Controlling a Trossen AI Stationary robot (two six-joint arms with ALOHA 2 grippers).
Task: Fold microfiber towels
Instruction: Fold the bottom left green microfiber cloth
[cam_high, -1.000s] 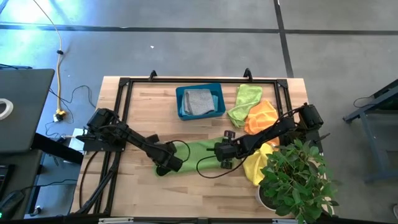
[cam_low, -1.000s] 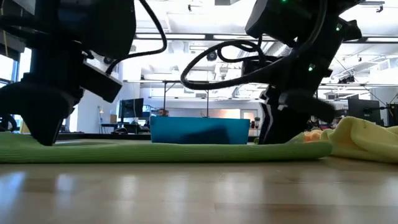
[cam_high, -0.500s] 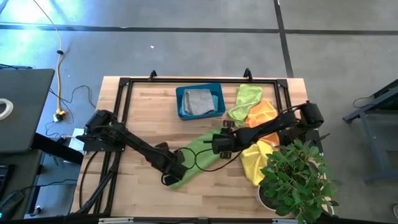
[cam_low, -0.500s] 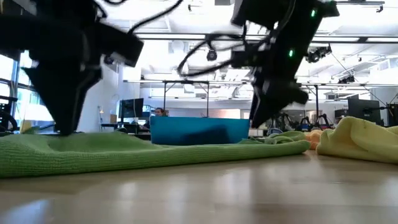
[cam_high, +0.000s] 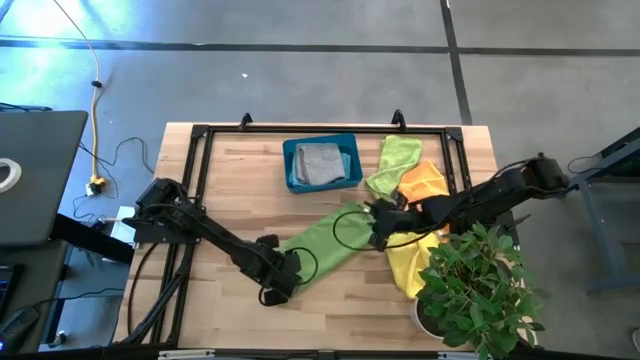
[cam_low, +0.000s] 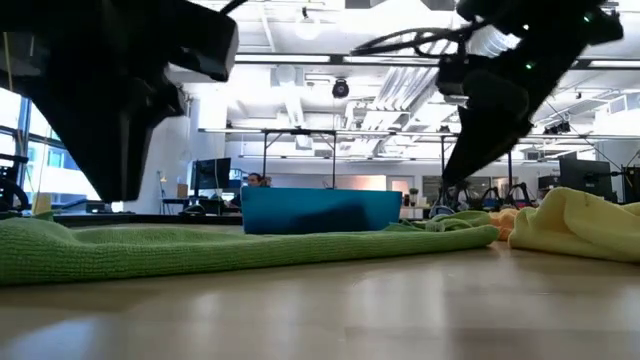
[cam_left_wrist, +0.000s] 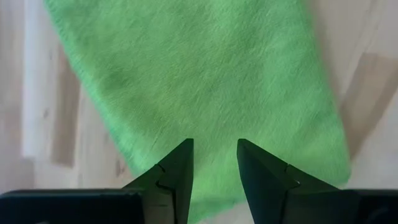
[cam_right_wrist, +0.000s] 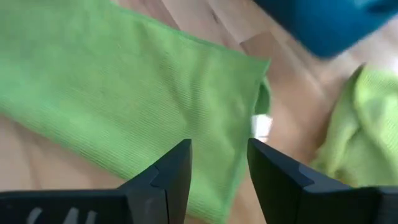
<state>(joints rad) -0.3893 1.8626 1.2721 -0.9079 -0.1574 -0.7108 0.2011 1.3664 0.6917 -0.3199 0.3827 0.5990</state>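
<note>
A folded lime green towel (cam_high: 325, 240) lies flat on the wooden table, slanting from near left to far right; it also shows in the low view (cam_low: 200, 250). My left gripper (cam_high: 281, 284) hovers open over its near-left end (cam_left_wrist: 205, 81). My right gripper (cam_high: 379, 231) hovers open over its far-right end (cam_right_wrist: 124, 93). In the low view both grippers stand clear above the cloth. A grey towel (cam_high: 320, 163) lies in the teal bin (cam_high: 292, 170). A second lime towel (cam_high: 392, 165), an orange one (cam_high: 420, 185) and a yellow one (cam_high: 408, 265) lie heaped at the right.
A potted plant (cam_high: 475, 290) stands at the near right corner, beside the yellow towel. The teal bin is at the far middle (cam_low: 320, 210). A black frame (cam_high: 200, 140) runs along the table's far and side edges. Bare wood lies at the near middle (cam_high: 340, 300).
The green towel, which lay left to right, has been turned to lie slantwise, its left end drawn toward the near edge and its right end toward the far edge. Both grippers have then risen off it; my right gripper has drawn back toward the right.
</note>
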